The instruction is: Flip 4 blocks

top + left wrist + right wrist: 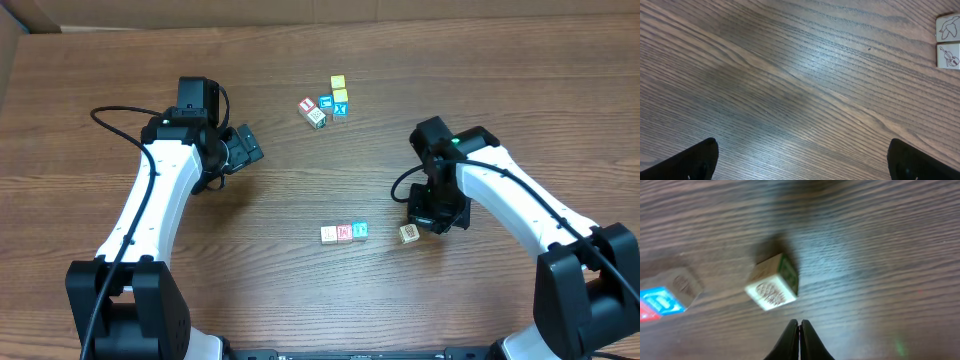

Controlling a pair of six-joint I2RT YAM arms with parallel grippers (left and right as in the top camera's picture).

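Three blocks lie in a row near the table's middle: a cream one (328,235), a red one (344,232) and a blue one (360,230). A fourth block (408,233), tan, sits apart to their right. In the right wrist view this block (772,282) shows a cream patterned face and a green-lettered side, turned askew. My right gripper (799,325) is shut and empty, just short of it, not touching; from overhead the right gripper (427,220) stands right beside that block. My left gripper (247,148) hovers open over bare wood at the left, its fingertips (700,160) wide apart.
A second cluster lies at the back centre: two yellow cubes (339,90), a blue X cube (341,109) and several more cubes (314,112). Two cream picture-faced cubes (948,41) show at the right edge of the left wrist view.
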